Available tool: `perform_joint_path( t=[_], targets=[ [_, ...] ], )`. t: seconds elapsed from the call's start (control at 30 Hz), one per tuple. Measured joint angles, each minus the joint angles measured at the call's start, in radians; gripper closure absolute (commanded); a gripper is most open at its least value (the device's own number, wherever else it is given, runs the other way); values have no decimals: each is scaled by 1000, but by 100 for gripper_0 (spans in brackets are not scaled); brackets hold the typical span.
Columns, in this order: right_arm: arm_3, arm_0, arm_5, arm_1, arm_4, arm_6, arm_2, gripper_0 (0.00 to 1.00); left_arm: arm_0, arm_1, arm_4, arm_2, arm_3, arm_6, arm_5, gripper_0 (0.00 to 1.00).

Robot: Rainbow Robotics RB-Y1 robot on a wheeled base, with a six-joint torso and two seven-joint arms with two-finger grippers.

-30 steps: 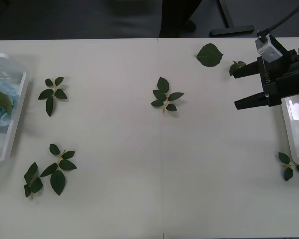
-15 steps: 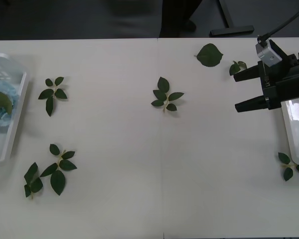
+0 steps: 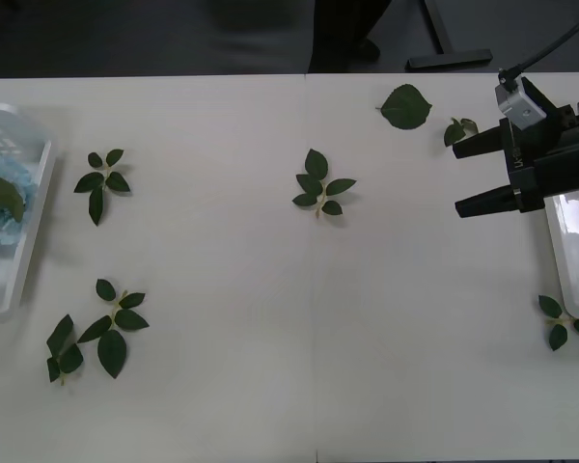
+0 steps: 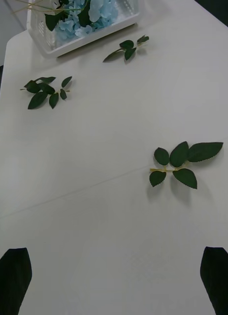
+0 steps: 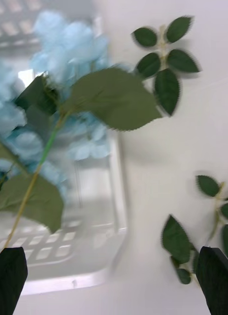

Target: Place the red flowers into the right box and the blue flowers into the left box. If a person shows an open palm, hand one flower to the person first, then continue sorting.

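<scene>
With only loose leaves point(image 3: 319, 188) left across the worktop, sorting looks finished: blue flowers point(image 5: 69, 44) fill the left box point(image 3: 19, 265), the right gripper point(image 3: 460, 176) hangs wide open and empty beside the right box point(image 3: 565, 262), and the left gripper point(image 5: 114, 275) hangs spread and empty. Next: check for strays.

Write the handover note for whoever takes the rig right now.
Right pincer: open, empty, at the table's right end beside the right box.
Left pincer: open, empty, above the left box.
Blue flowers lie in the left box. What the right box holds cannot be made out.
On the table lie loose leaf sprigs, such as the centre sprig; no flower heads among them.
No open palm is in view.
Left: sorting looks about finished; confirm the right box's contents.
</scene>
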Motion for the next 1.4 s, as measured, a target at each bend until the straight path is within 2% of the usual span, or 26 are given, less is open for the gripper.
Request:
perform_joint_path(
  t=[0.2, 0.37, 0.6, 0.9, 1.13, 1.3, 1.4],
  targets=[
    [0, 0, 0, 0, 0, 0, 0, 0, 0, -63, 146, -21, -83, 0, -29, 0],
    [0, 0, 0, 0, 0, 0, 0, 0, 2, -77, 190, -153, -101, 0, -141, 0],
    [0, 0, 0, 0, 0, 0, 0, 0, 3, -95, 335, -218, -192, -32, -144, 0],
    [0, 0, 0, 0, 0, 0, 0, 0, 3, -97, 458, -374, -263, -376, -244, 0],
    [0, 1, 0, 0, 1, 0, 0, 0, 24, -97, 710, -386, -266, -613, -233, 0],
    [0, 1, 0, 0, 1, 0, 0, 0, 50, -97, 854, -386, -205, -911, -176, 0],
    [0, 1, 0, 0, 1, 0, 0, 0, 52, -97, 899, -393, -147, -955, -154, 0]
  ],
)
